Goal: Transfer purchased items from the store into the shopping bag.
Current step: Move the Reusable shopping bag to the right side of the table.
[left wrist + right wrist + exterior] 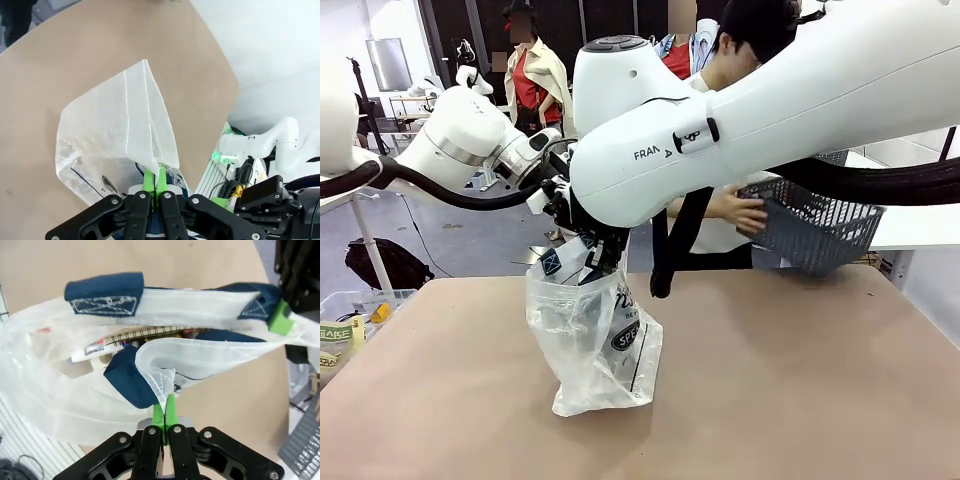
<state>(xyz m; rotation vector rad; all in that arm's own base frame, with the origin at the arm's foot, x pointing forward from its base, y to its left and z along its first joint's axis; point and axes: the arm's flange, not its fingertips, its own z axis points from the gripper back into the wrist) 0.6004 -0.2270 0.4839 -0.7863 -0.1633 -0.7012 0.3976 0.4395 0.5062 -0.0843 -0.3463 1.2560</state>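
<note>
The shopping bag [595, 345] stands near the middle of the table [800, 380], its rim pinched by both the left gripper [156, 176] and the right gripper [167, 407], fingers clamped tight on the plastic. Packaged goods [125, 342] already lie inside, so the transfer looks largely done. The person's hand [745, 212] holds the basket [815, 225] beyond the table's far right edge; its contents cannot be seen.

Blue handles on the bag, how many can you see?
2 handle strips show on the shopping bag in the right wrist view: one flat on top, another folded lower beside the right gripper. More may be hidden.
</note>
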